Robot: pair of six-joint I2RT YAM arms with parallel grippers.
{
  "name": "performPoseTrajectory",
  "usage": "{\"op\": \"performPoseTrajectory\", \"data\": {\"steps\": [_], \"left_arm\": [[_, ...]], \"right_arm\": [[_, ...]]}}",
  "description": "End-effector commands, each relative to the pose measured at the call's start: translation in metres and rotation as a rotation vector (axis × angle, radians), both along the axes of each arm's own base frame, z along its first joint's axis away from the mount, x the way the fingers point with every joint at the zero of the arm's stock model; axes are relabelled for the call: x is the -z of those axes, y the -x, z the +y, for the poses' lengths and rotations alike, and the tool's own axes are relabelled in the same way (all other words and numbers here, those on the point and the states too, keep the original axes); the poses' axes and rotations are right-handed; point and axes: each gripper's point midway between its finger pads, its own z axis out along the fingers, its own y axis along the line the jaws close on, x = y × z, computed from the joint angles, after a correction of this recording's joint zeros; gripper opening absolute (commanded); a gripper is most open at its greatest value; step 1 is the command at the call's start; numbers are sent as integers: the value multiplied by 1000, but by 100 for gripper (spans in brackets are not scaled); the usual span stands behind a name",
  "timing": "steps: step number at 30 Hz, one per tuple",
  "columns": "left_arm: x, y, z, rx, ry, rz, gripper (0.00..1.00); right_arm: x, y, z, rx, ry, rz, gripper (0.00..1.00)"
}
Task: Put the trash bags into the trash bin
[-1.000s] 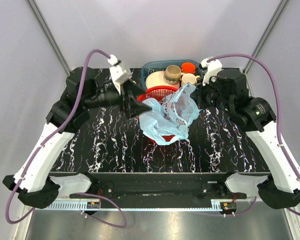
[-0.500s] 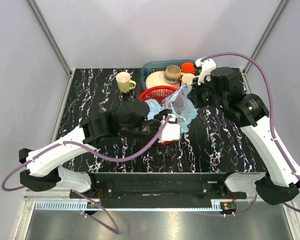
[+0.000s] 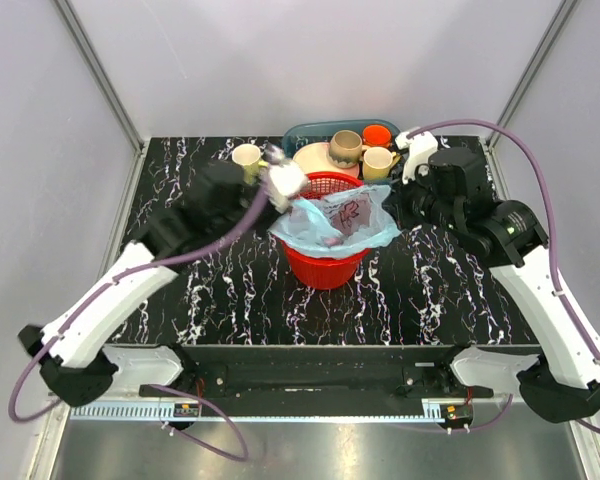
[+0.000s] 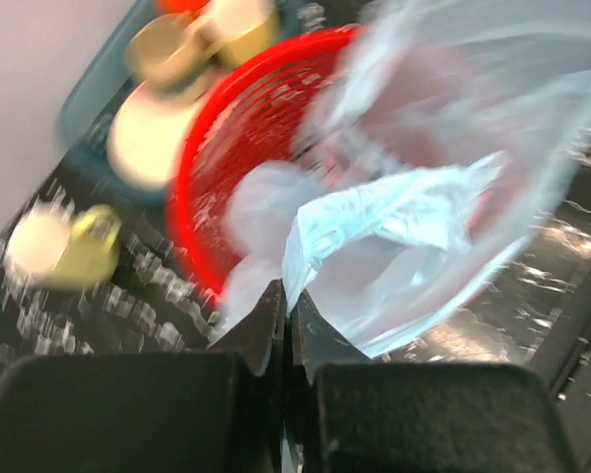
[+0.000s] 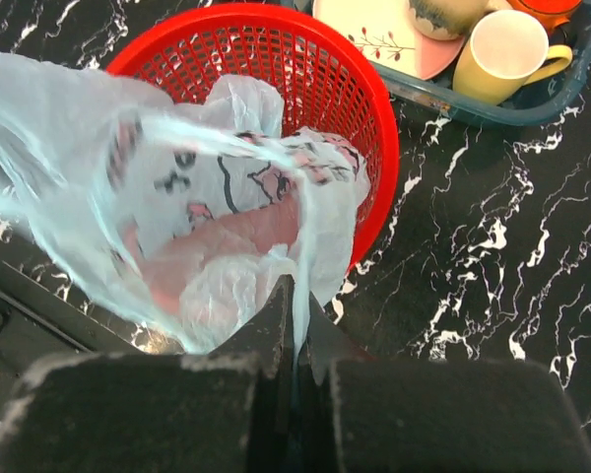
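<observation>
1. Trash bag, light-blue film with pink and dark cartoon prints, lies spread over the mouth of the red mesh basket. It is stretched between both arms. Part sags inside, and its near side hangs over the rim.
2. I see the left gripper with its jaws pinched together on the bag's left edge.
3. The right gripper is clamped on the bag's right edge.
4. The basket stands mid-tabletop, toward the far edge, just in front of a teal dish tray holding a plate and mugs.
5. A pale yellow mug sits near the far edge, left of the tray.
</observation>
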Motion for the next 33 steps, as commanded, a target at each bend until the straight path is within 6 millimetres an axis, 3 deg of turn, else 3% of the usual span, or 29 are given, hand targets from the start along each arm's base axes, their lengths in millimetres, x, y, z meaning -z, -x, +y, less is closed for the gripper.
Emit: {"op": "performPoseTrajectory", "data": {"steps": [1, 2, 4, 6, 7, 9, 12, 16, 18, 19, 29, 33], "left_arm": [[-21, -18, 70, -243, 262, 140, 0], [-6, -21, 79, -276, 270, 184, 0], [-4, -27, 108, -373, 358, 222, 0], [17, -25, 117, -409, 383, 298, 0], [21, -27, 127, -441, 394, 309, 0], [38, -28, 132, -481, 396, 355, 0], [47, -33, 137, -511, 421, 358, 0], [85, -38, 142, -538, 409, 393, 0], [94, -45, 149, -565, 410, 370, 0], [105, -47, 152, -583, 401, 381, 0], [127, -87, 182, -685, 410, 344, 0], [123, -101, 186, -679, 447, 287, 0]], "right_arm": [[10, 21, -17, -35, 62, -1, 0], [12, 26, -21, -39, 72, -1, 0], [29, 32, -27, -62, 124, 22, 0], [38, 42, -34, -95, 159, 12, 0], [53, 45, -37, -103, 187, 38, 0], [60, 49, -43, -112, 218, 20, 0], [85, 51, -46, -139, 263, 44, 0], [104, 54, -53, -142, 279, 2, 0], [116, 49, -54, -133, 294, -27, 0], [115, 47, -57, -115, 295, -52, 0], [116, 13, -77, 61, 347, -202, 0], [106, -3, -83, 136, 344, -305, 0]]}}
